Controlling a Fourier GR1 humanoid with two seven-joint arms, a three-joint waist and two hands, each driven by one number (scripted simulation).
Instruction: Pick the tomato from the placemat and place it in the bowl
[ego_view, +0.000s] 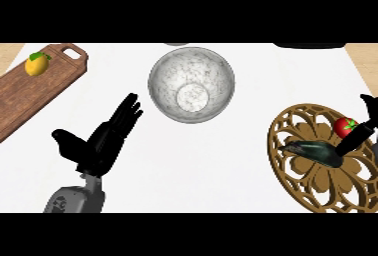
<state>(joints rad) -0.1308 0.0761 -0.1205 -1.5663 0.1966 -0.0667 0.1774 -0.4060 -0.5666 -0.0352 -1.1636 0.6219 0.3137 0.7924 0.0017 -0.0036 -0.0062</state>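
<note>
Resting open to the left of the bowl (192, 84), the left hand (103, 139) shows straight, spread fingers that point up toward the bowl's near rim, and it holds nothing. Farther left of the bowl a wooden cutting board (33, 97) lies on the white tabletop (192, 170) with a lemon (37, 64) on its far end. The bowl itself is a marbled grey one, upright and with nothing visible inside it. To the right of the bowl and nearer the viewer lies the round, openwork wooden placemat (310, 165), and the tomato (345, 127) sits on the placemat's far right part, well apart from the bowl. The right hand (354, 137) comes in from the right edge beside the tomato, with one dark finger above the fruit and another running down past its lower side; I cannot tell whether the fingers are closed on it or only beside it. A dark, glossy shape lies on the placemat just left of that hand, and I cannot say what it is. As I judge it, the step in hand is the grasp: the fingers and thumb should close on opposite sides of the tomato before any lift, and the carry then goes left and away, high enough to clear the bowl's rim.
</note>
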